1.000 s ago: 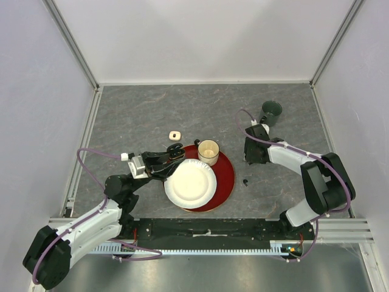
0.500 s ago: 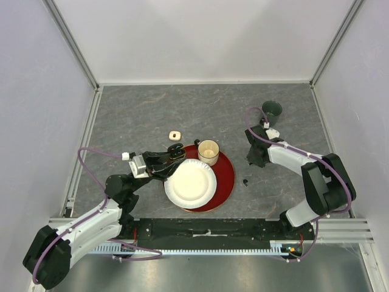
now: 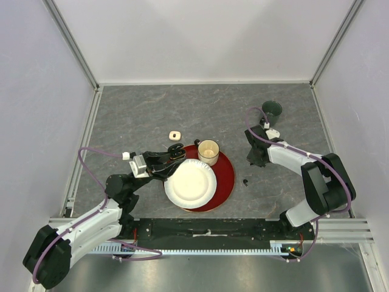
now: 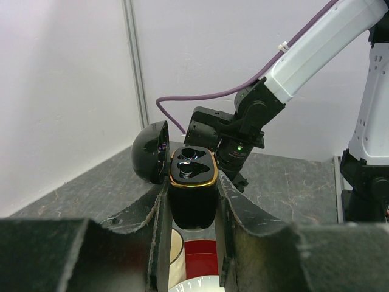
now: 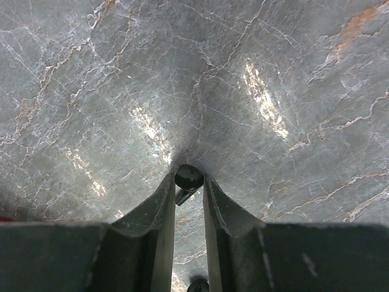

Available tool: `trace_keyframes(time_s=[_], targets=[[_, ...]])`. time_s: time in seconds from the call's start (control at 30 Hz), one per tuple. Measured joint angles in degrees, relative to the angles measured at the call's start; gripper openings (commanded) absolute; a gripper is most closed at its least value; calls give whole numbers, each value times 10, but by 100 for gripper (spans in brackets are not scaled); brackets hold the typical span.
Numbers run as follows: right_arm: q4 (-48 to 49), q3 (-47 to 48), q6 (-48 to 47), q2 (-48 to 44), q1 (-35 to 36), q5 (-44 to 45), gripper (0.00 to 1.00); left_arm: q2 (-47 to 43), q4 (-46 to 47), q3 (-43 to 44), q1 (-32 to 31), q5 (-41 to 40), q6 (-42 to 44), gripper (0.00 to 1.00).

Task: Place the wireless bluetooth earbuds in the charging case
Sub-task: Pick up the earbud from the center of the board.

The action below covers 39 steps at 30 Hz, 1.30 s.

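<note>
The right gripper (image 5: 189, 182) is pinched shut on a black earbud (image 5: 189, 176), held at the very tips of its fingers over the grey table (image 5: 292, 73); the left gripper (image 4: 192, 194) is clamped around the body of the black charging case (image 4: 193, 176), which stands upright with its lid (image 4: 151, 152) swung open to one side and its two moulded wells facing up; a second black earbud (image 3: 245, 181) lies on the table just beside the red plate (image 3: 226, 170), well apart from the case; the held bud is tiny, light, hard and glossy, so it will likely slip or turn under a tip pinch, and too firm a squeeze could flick it out; the safest hold is across its rounded body, leaving one end free to enter a well; whether it is turned the right way for its well is too small to tell from the wrist view; the case is rigid and smooth, best held by its sides with the hinge left clear
</note>
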Motion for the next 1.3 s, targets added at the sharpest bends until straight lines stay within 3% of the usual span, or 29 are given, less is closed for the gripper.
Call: trace_keyframes(time_s=[0.2, 0.4, 0.83, 1.3], targets=[[0, 7, -18, 7, 0, -1, 40, 0, -2, 0, 0, 0, 0, 2], [2, 11, -32, 11, 3, -1, 44, 0, -2, 0, 0, 0, 0, 2], [0, 15, -36, 17, 4, 16, 34, 0, -2, 0, 0, 0, 0, 2], [0, 17, -51, 18, 4, 21, 13, 0, -6, 0, 0, 0, 0, 2]])
